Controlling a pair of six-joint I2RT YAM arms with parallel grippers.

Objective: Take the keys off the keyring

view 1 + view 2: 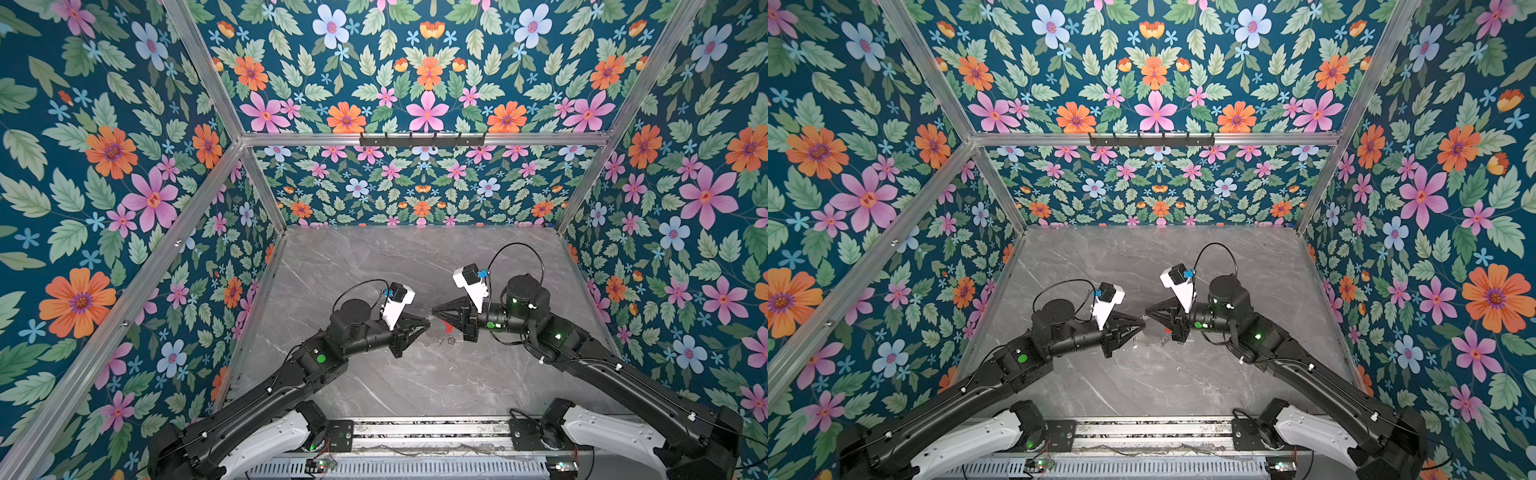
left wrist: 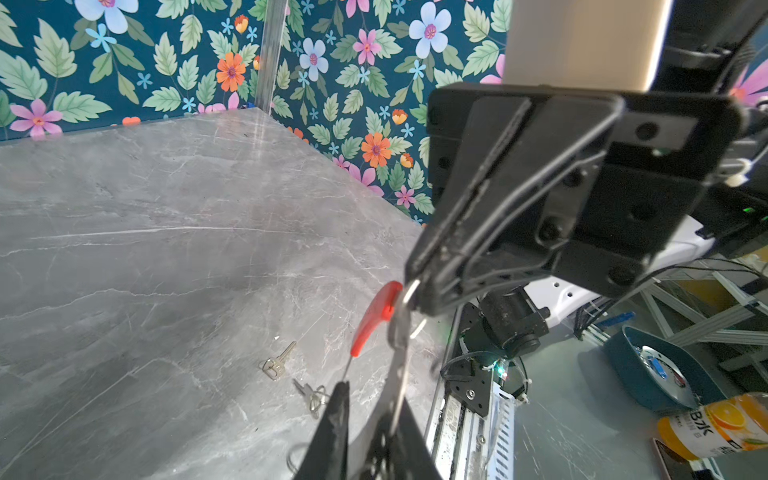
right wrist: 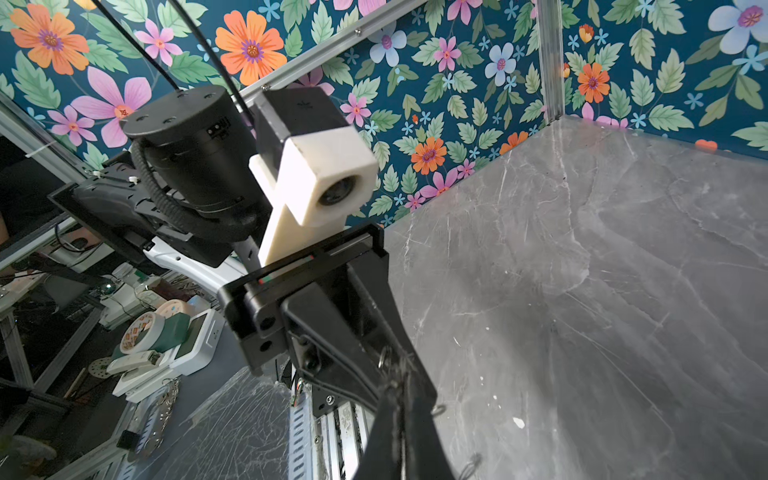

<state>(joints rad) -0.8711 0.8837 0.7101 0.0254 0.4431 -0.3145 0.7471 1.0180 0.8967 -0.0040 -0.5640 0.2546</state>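
The keyring (image 2: pixel 371 323) hangs between two claws meeting tip to tip above the table (image 2: pixel 124 249). The right claw (image 2: pixel 414 296) is clamped on it, and the left claw (image 1: pixel 427 321) is closing on its opposite arc. Two keys (image 2: pixel 276 362) lie loose beneath them. Next, I'd guess, it teases another key off gently.

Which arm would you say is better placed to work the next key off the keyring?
Left, probably. The right pincer is shut on the red-sleeved keyring, holding it aloft as an anchor, while the left pincer sits right at the part hanging below, ready to pull.
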